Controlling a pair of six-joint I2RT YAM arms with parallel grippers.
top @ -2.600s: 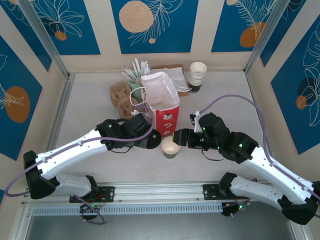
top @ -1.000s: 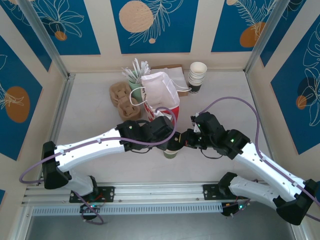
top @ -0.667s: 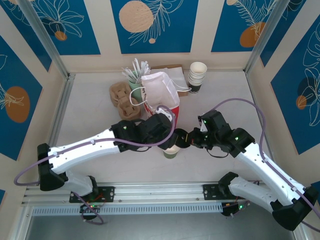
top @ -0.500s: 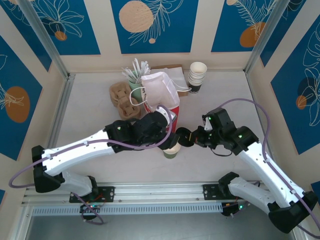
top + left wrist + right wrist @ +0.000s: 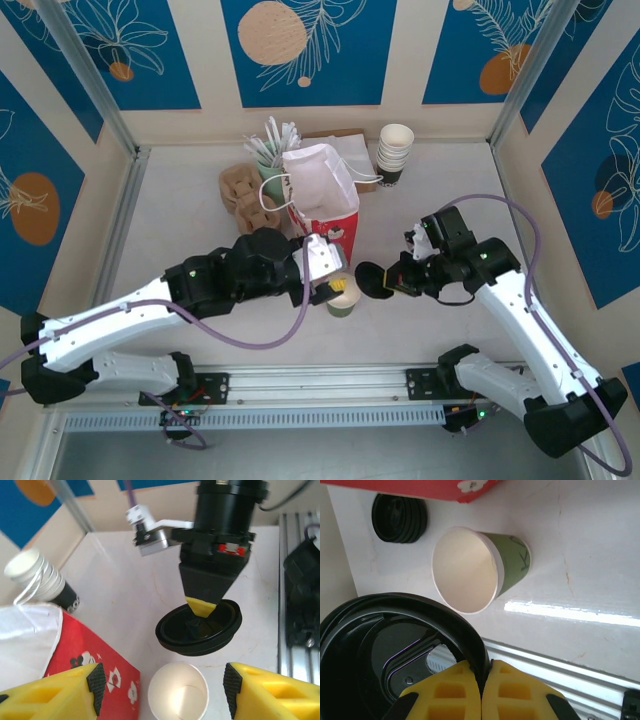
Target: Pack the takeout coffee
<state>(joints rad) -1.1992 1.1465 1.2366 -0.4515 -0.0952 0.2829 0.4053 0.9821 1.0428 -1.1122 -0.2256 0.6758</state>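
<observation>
Both arms had been drawn slightly apart from their close meeting over the cup a second earlier: the left arm was raised, and the right arm was moved slightly to the right. The left end effector point(image 5: 163, 682) was seen spread wide, its yellow fingers point(image 5: 75, 690) held well above the open-topped green paper cup point(image 5: 465, 570) without touching it. The right end effector point(image 5: 481, 680) was pinched shut on the rim of the round black plastic lid point(image 5: 199, 627). That lid was held in the air just beside the cup, to its right, and was not seated on it. The cup stood upright on the pale tabletop point(image 5: 200, 210), close beside the red printed paper bag point(image 5: 330, 235).

Trouble could be expected at the capping. The lid was gripped only by its thin edge, so it could be pivoted or lost under downward pressure. The cup appeared empty and was held by nothing, so it could be skidded or tipped against the bag if the lid were brought down off-centre.
</observation>
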